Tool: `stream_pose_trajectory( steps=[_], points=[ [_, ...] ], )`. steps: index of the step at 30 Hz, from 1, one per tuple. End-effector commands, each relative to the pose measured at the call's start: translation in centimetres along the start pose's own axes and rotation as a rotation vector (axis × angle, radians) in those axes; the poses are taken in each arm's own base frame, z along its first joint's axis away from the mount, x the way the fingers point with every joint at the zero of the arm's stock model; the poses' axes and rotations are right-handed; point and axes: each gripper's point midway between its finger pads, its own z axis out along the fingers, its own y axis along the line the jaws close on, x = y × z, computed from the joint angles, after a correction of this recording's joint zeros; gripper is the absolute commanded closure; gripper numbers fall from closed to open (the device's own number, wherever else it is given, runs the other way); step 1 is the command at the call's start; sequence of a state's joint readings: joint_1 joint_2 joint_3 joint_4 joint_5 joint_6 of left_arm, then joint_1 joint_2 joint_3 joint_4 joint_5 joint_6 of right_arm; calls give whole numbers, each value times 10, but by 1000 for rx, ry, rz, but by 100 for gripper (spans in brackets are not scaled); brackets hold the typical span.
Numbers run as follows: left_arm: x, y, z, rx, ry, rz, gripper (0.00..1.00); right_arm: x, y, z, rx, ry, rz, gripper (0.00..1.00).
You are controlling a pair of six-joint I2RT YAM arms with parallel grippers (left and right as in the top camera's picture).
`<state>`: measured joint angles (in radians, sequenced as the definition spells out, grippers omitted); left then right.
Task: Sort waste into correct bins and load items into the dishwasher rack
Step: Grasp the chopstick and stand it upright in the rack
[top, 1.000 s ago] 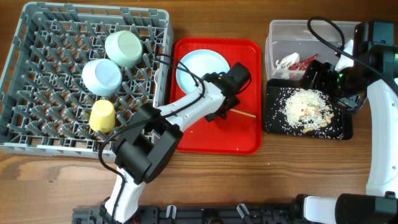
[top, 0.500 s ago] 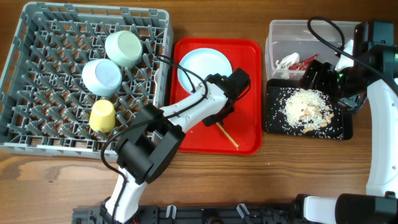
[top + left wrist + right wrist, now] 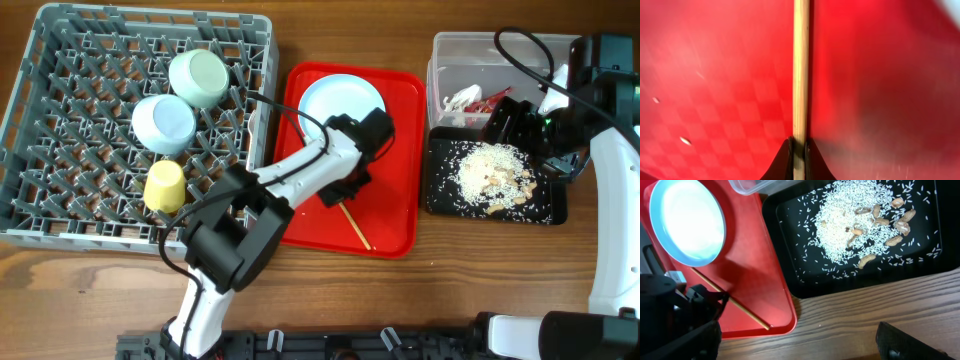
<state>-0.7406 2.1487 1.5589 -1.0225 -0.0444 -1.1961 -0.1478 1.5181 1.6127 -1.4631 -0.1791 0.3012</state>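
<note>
The chopstick [image 3: 800,70] is pinched near its middle between the fingertips of the left tool [image 3: 799,150], which is clamped on it. The stick lies level, crosswise to the tool's down-pointing fingers. From overhead the left tool [image 3: 342,195] hangs over the red tray [image 3: 398,90]. The chopstick [image 3: 356,228] reaches from it towards the tray's near rim, so its long axis slants across the tray floor. A thin shadow hugs the stick in the wrist view, so it sits low. Whether its ends touch the tray I cannot tell.

The rack [image 3: 150,12] stands on the desk [image 3: 480,290] to the side of the tool, just past the tray's rim, and the stick's near end points away from it. I judge that the coming move depends on this: the stick must be swung round and carried sideways over that rim. The plate [image 3: 340,100] lies on the tray behind the tool.

The right tool [image 3: 512,120] is well apart on the far side from the rack, over the black tray [image 3: 440,200]. Its fingers are spread with nothing between them. The left arm is plainly the nearer one for this job.
</note>
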Motion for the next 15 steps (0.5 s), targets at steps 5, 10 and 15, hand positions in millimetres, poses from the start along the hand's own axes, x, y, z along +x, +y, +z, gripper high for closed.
stream_pose_trajectory(
  steps=[5, 10, 15],
  points=[
    [-54, 5, -80, 199, -113, 188, 96, -1, 2, -7, -14, -20, -38, 0],
    [-95, 27, -144, 285, -294, 525, 96, -1, 2, -7, -14, -18, -40, 0],
    [-153, 70, -195, 243, -522, 679, 96, -1, 2, -7, -13, -19, -40, 0]
  ],
)
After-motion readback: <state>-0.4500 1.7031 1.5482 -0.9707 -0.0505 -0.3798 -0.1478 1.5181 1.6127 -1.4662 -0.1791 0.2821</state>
